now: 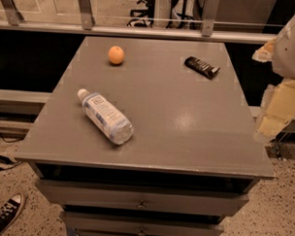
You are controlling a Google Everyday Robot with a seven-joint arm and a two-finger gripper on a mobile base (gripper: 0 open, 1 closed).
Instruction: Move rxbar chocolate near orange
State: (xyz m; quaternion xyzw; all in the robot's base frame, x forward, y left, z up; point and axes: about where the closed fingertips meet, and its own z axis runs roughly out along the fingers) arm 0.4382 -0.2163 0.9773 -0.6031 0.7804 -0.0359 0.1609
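So the gripper (274, 117) is hanging off the right side of the table (195, 136), out past the edge and not over the top at all. You honestly can't tell from here whether the jaws are apart or together. It's just a pale yellowish block under the white arm (288, 44). Nothing on the table is being touched.

The closest thing to it is the rxbar chocolate (202, 67), lying flat near the far right corner and angled a bit. My guess is you're parked out there because the reach to the bar hasn't begun yet. The orange (116, 55) sits toward the far left of the top, well apart from the bar and roughly level with it along the back. So the job is basically a sideways carry along the back of the table.

Good news: the strip between bar and orange looks bare. The water bottle (106, 117) lies on its side nearer the front left, white cap pointing back-left, well off that line. I'd only watch it and the orange itself, since both are round and would probably roll if you bump them. With a bar that flat, I reckon you'll need a low pinch from above.

Below the top are drawers (142, 203), and a sneaker (6, 213) pokes in on the floor bottom left, nowhere near your path.
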